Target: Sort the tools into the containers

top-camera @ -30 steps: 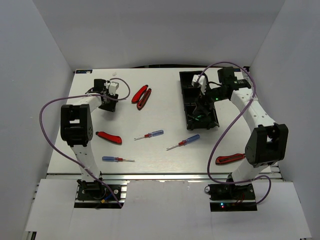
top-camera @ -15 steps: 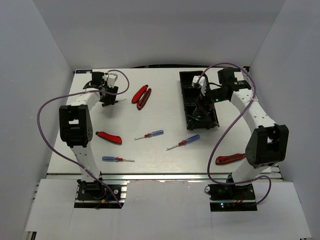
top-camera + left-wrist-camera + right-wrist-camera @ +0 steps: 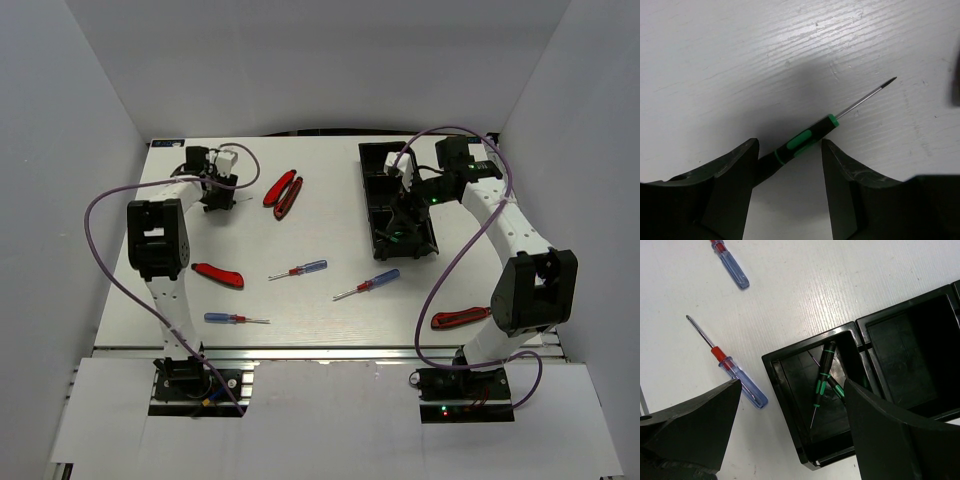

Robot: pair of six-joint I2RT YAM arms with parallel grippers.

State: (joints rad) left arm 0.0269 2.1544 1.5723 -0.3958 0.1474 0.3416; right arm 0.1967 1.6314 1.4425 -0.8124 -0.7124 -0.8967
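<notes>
My left gripper (image 3: 217,192) is at the far left of the table, low over it and open. A thin green-handled screwdriver (image 3: 805,140) lies on the table between its fingertips, with the handle end behind the left finger and the tip pointing away. My right gripper (image 3: 401,214) is open above the near compartment of the black tray (image 3: 371,190). Two green-handled screwdrivers (image 3: 821,382) lie in that compartment (image 3: 785,400). The compartment beside it looks empty. My right gripper (image 3: 794,385) holds nothing.
Two red utility knives lie at the back centre. Another lies left of centre. Blue-and-red screwdrivers lie at the middle (image 3: 298,269), beside the tray (image 3: 368,284) and near the front (image 3: 236,318). Another red-handled tool (image 3: 460,318) lies by the right arm.
My left gripper has shifted slightly toward the back left corner and the left arm's elbow has swung a little right. The right arm has not moved.
</notes>
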